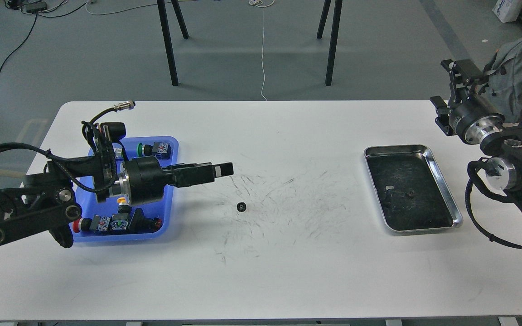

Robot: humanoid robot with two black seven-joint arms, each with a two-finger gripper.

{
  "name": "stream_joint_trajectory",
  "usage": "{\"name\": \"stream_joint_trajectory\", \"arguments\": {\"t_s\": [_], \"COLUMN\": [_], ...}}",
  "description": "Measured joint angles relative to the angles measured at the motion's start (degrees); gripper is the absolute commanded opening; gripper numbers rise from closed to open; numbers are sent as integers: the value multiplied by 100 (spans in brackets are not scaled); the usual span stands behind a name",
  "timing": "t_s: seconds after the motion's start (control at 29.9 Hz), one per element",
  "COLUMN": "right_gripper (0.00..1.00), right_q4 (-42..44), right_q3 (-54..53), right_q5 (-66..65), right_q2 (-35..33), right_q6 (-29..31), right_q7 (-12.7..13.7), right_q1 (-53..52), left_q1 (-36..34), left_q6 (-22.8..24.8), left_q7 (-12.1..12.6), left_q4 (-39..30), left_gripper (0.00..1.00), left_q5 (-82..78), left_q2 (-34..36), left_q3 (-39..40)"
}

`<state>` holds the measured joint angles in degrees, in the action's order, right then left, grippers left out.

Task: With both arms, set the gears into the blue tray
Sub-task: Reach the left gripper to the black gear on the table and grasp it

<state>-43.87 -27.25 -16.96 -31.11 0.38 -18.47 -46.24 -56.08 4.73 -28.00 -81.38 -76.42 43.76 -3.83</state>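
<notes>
One small black gear [241, 207] lies on the white table, near its middle. A second gear [409, 195] sits on the dark bottom of the silver metal tray [444, 185] at the right. The blue tray [173, 144] stands at the left and holds several push-button switches [111, 223]. Over the blue tray's right edge hovers my left gripper [224, 170], pointing right, up and left of the table gear. It is seen side-on, so its fingers merge into one bar. My right gripper [446, 90] hangs past the table's far right corner, fingers apart and empty.
Dark scuff marks cover the table's middle. Black stand legs [170, 45] rise from the floor behind the table. My left arm's elbow and cables lie over the blue tray's left side, hiding part of it.
</notes>
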Motion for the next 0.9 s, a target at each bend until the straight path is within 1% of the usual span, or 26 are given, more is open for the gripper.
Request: {"name": "stream_joint_trajectory", "arguments": {"t_s": [0.1,0.23,0.5,0.6,0.7,0.77,0.9], "right_gripper": [95,95,96,96,97,97,97], "right_q4": [-18,-45,-56,-138,-273,-341,-414], "right_q3": [-168,-302,-512,-733,-904,-939,-956], "right_q5": [0,0,15,17,15,9,2], "right_q2": [1,-2,-7,-6,-1,4,8], "right_q6": [-1,2,-9,-3,7,1,-9], "right_q7": [-16,-77,-142,-233,-363,-395,-410], "right_q1": [167,316,454,617,792,873,990], "left_q1": [-33,-93,-106,-118,-102,-69,-6], "left_q6": [1,-16,-49,-80,-180,-228,-286], "left_q7": [0,0,0,-1,0,0,-3], "left_q4": [-52,134,719,1045,1513,1778,2071], "left_gripper": [100,100,100,100,100,100,100], "left_q5": [-527,-974,-2161,-2401,-2598,-2755,-2979], "left_q2": [-85,-350,-1084,-1349,-1648,-1794,-2036], "left_q3": [-1,-16,-48,-51,-74,-87,-124]}}
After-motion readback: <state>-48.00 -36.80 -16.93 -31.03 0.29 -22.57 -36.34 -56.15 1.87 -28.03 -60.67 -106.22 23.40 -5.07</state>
